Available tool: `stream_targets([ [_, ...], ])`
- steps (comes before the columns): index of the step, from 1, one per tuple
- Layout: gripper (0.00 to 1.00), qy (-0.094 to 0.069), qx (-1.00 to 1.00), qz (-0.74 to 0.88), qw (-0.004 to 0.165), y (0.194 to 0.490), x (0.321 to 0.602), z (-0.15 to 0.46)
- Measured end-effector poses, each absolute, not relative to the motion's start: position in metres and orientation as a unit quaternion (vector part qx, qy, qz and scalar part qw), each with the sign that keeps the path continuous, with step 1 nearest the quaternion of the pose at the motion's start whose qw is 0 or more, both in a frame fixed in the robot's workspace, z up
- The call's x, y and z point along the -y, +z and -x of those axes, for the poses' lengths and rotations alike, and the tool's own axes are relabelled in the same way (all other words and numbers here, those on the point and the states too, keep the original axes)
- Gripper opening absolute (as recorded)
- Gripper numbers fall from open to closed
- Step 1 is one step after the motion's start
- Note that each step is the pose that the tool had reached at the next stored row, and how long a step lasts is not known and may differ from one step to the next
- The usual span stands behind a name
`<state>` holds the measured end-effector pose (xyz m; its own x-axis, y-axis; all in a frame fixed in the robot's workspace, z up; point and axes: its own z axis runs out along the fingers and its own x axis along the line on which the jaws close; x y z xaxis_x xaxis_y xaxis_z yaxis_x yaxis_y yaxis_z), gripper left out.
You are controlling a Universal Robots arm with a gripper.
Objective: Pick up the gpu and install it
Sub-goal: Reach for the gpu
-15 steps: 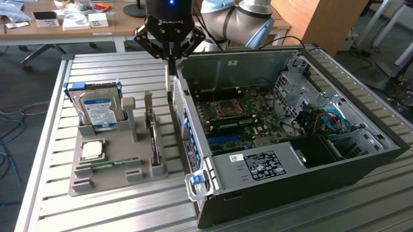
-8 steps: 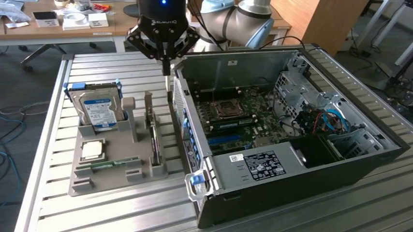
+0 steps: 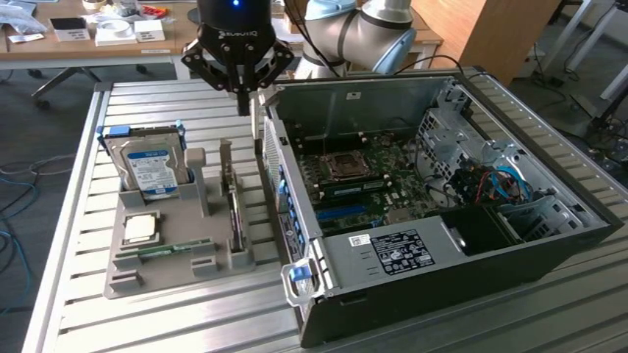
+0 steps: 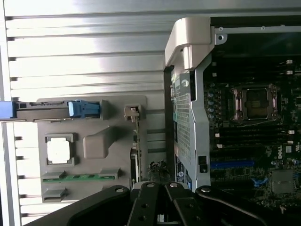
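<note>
**Gpu on edge in its holder, end effector shut above**

The gpu [image 3: 235, 213] is a thin, flat, rectangular card with a black face. It stands on its long edge in a narrow slot of the holder [image 3: 147, 283], on the side of the holder that is nearest to the case [image 3: 471, 250]. In the wrist view the gpu [image 4: 136, 150] is seen from its edge, as a dark slim strip with a small pale metal part at one end.

The end effector [image 3: 243, 109] hangs over the far end of the holder, near the wall of the case and apart from the gpu. Its black fingers are pressed together.

The holder is matt grey, with blocky posts and shallow recesses. A silver hard drive [image 3: 152, 165] with a blue label stands upright in it. A square pale chip [image 3: 140, 226] lies flat in it and a slim green memory stick [image 3: 172, 248] stands on its long edge in it.

The case lies open on its side. It is black outside and has bare grey perforated metal inside. A dark motherboard [image 3: 363, 184] with a square socket shows inside.

Everything rests on the surface [image 3: 147, 327], which is made of pale metal slats with long grooves.
</note>
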<state>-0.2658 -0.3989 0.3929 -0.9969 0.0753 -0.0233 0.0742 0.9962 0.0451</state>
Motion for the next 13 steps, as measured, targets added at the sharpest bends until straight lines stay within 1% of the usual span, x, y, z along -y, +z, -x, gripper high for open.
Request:
stream_targets([
  [13, 0.11, 0.022, -0.999, -0.037, 0.013, 0.393, 0.399, 0.281],
])
